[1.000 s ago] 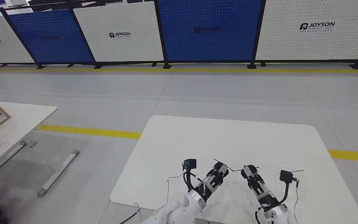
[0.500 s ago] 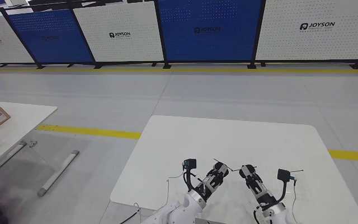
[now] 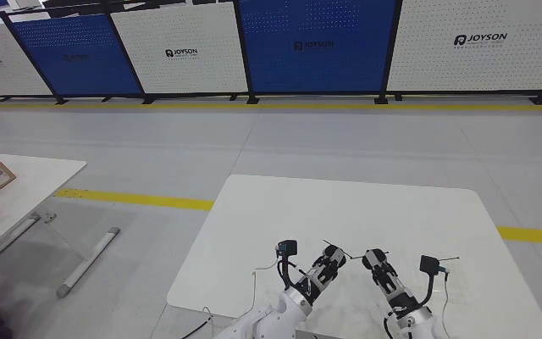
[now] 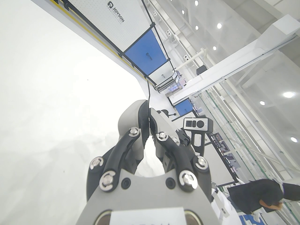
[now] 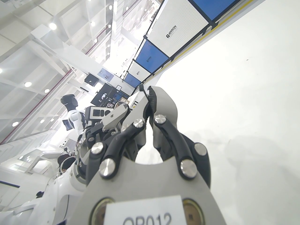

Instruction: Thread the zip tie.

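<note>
Left claw [image 4: 149,112] clamped on zip tie [image 4: 148,90], right claw [image 5: 147,104] pinched shut on a thin black strap, both held close together above white worktop [image 3: 339,212].

The left tool [image 4: 148,108] has two pale grey fingers [image 4: 129,118] lined with black ribbed pads [image 4: 143,118]. Black link bars [image 4: 121,144] drive them, pinned with round silver screws [image 4: 133,131]. A white label [image 4: 147,216] sits behind its grey base. The right tool [image 5: 148,99] is built alike, its label printed in black. Behind both tools, white arms [image 3: 269,322] carry thin cables [image 3: 254,288] and black camera boxes [image 3: 288,247].
</note>
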`<state>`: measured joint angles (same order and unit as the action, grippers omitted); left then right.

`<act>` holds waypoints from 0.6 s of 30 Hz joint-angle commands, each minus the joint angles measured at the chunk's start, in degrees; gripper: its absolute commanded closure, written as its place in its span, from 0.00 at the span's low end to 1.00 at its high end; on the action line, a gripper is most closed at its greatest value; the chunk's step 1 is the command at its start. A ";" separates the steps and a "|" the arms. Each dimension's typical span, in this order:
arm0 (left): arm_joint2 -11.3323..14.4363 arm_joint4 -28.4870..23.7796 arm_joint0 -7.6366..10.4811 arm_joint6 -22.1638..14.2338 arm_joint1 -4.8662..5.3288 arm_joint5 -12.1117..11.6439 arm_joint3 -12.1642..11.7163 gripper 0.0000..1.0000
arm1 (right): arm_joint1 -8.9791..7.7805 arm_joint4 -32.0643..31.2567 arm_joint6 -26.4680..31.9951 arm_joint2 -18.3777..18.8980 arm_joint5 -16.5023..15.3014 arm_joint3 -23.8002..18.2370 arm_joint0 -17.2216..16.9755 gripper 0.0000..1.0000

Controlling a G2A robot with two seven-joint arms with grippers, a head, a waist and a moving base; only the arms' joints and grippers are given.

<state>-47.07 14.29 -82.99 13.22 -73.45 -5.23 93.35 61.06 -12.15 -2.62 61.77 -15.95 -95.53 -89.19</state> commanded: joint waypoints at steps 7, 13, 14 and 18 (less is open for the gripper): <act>0.01 -3.76 -0.47 -0.32 -0.55 -0.69 0.06 1.00 | 0.52 1.05 1.52 0.77 -0.26 0.75 0.44 1.00; 0.02 -4.55 -0.58 -0.39 -0.85 -0.93 0.05 1.00 | 0.88 1.93 3.25 1.21 -0.53 1.29 0.92 1.00; 0.00 -4.61 -0.59 -0.32 -0.89 -0.95 0.06 1.00 | 0.94 1.98 3.53 1.23 -0.54 1.35 0.97 1.00; -0.12 -4.54 -0.58 0.07 -1.06 -1.04 0.06 1.00 | 1.16 2.11 4.40 1.20 -0.55 1.63 1.24 1.00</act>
<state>-47.14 9.65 -83.59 13.10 -74.47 -6.24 93.41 62.19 -10.02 1.75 62.97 -16.53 -93.94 -87.98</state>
